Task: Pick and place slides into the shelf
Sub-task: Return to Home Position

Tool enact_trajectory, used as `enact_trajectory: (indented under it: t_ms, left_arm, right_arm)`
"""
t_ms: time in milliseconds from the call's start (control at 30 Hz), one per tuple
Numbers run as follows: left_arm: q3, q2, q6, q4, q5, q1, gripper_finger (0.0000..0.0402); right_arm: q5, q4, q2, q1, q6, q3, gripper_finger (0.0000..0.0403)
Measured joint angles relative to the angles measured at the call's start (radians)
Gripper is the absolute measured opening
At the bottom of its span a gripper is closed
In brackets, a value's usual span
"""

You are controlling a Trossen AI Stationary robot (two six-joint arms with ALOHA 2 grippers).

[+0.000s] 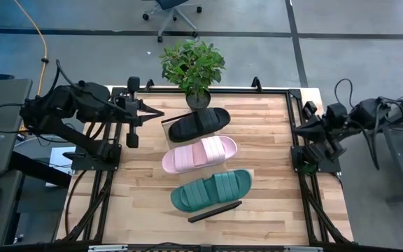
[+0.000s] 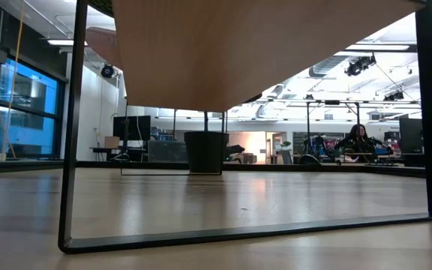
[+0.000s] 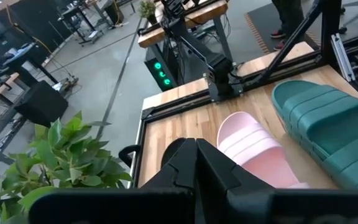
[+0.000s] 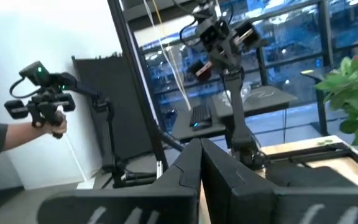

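Left end effector (image 1: 157, 112) clenched, empty, at worktop (image 1: 271, 182) left edge; right end effector (image 1: 299, 130) likewise clenched, empty, at right edge. Both clear of load, consistent with return-home step. Black slide (image 1: 200, 124), pink slide (image 1: 199, 153), green slide (image 1: 211, 189) lie side by side on shelf (image 1: 215, 211), far to near; placing looks complete.

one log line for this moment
black ribbed rubber slide, pale pink slide, dark green slide: all on light-wood shelf | left gripper: shut, left side | right gripper: shut, right side
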Motion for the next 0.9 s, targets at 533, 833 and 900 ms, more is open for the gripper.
enact_trajectory:
  t_ms: [533, 833, 900]
  left_arm:
    - [0.000, 0.000, -0.027, -0.002, -0.010, 0.000, 0.0000]
    - [-0.062, -0.011, 0.034, 0.071, -0.089, 0.000, 0.0000]
    - [-0.106, -0.030, 0.066, 0.149, -0.089, 0.000, 0.0000]
  right_arm:
    - [-0.445, 0.072, 0.188, -0.390, 0.005, -0.001, 0.0000]
    - [-0.621, -0.011, 0.093, -0.704, 0.000, -0.002, 0.0000]
    - [-0.650, -0.056, 0.071, -0.751, 0.003, -0.002, 0.0000]
